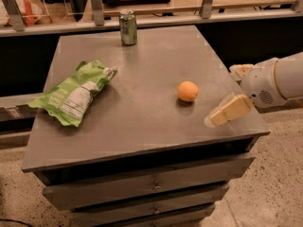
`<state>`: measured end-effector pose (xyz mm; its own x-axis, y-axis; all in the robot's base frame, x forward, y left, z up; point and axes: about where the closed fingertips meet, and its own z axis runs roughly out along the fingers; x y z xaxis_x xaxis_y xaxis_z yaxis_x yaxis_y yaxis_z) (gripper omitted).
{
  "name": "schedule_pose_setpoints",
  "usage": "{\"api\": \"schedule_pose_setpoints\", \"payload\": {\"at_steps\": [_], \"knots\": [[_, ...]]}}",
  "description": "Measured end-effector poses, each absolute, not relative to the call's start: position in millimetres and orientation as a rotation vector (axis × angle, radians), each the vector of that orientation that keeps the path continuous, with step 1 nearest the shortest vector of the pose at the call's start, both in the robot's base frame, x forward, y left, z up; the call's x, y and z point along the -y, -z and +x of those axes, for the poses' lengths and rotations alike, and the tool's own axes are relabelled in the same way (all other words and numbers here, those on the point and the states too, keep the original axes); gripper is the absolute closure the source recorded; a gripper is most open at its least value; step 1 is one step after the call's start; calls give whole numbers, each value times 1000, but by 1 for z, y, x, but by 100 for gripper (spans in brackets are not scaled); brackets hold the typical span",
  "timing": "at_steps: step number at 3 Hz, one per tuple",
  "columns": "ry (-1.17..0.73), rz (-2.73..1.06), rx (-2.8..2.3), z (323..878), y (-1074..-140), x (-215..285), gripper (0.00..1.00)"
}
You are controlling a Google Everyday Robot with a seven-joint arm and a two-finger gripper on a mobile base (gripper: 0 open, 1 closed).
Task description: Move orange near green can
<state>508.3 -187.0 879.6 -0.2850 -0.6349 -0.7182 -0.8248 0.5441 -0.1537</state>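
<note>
Cabinet top (142, 126) — orange (188, 91) near claw (221, 96)

The single arm (286, 77) reaches in from the right edge of the view, its rounded white wrist housing (259, 86) facing left. The gripper (221, 94) sits at the right of the view at mid height, holding nothing, its two cream fingers spread apart. The lower finger (230, 111) slants down and leftward, while only the tip of the upper finger (240, 70) shows behind the wrist.
</note>
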Motion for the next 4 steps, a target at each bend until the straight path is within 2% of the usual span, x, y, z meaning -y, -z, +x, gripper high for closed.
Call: {"api": "schedule_pose_setpoints", "payload": {"at_steps": [4], "knots": [[-412, -1200, -1959, 569, -848, 140, 0]]}}
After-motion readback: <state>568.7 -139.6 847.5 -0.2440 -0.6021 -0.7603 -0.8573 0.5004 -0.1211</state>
